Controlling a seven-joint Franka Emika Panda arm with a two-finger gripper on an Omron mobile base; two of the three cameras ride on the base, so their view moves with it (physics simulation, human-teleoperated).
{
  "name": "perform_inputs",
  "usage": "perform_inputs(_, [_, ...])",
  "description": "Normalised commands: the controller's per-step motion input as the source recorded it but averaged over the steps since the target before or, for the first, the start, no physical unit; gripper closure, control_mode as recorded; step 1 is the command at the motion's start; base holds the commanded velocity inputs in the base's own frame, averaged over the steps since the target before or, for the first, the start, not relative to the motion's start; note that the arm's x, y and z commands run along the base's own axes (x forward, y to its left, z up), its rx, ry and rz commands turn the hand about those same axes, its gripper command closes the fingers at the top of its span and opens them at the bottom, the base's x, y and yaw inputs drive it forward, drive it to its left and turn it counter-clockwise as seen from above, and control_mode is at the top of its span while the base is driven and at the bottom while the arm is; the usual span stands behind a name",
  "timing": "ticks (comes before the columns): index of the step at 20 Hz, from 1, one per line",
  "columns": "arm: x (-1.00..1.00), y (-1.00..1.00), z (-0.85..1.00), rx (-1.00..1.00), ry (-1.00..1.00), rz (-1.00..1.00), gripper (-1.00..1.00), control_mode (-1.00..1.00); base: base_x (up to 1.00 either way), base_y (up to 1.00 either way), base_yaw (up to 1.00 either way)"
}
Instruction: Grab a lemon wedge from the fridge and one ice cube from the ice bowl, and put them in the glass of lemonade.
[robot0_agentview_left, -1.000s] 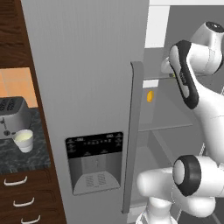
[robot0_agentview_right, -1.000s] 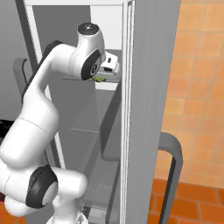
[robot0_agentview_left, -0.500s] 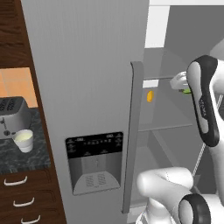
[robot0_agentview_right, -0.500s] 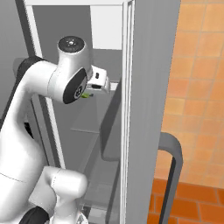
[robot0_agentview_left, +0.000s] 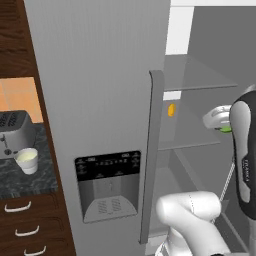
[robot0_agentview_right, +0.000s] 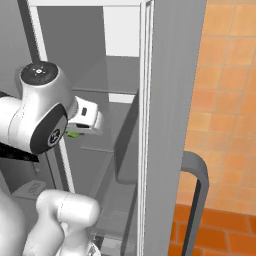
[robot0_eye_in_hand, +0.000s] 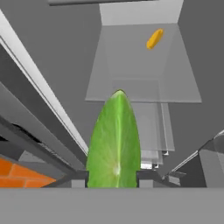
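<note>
Gripper (robot0_eye_in_hand: 113, 181), lemon wedge (robot0_eye_in_hand: 154, 39) well beyond

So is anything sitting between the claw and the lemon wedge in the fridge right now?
Yes. The claw is shut on a green wedge, which fills the space in front of it in the hand view. The lemon wedge lies farther back on a fridge shelf, with open shelf space between it and that green piece.

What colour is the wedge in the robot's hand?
Green wedge, clearest in the hand view.
</note>
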Motion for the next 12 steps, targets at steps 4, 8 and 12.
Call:
perform_inputs(4, [-0.86, 0.12, -0.09, 0.0, 0.0, 0.0, 1.0, -1.0, 0.0, 0.0, 0.0])
perform_inputs(8, [-0.39, 0.05, -0.08, 0.0, 0.0, 0.0, 1.0, -1.0, 0.0, 0.0, 0.0])
perform_inputs(12, [-0.18, 0.13, -0.04, 0.0, 0.03, 0.0, 1.0, -1.0, 0.0, 0.0, 0.0])
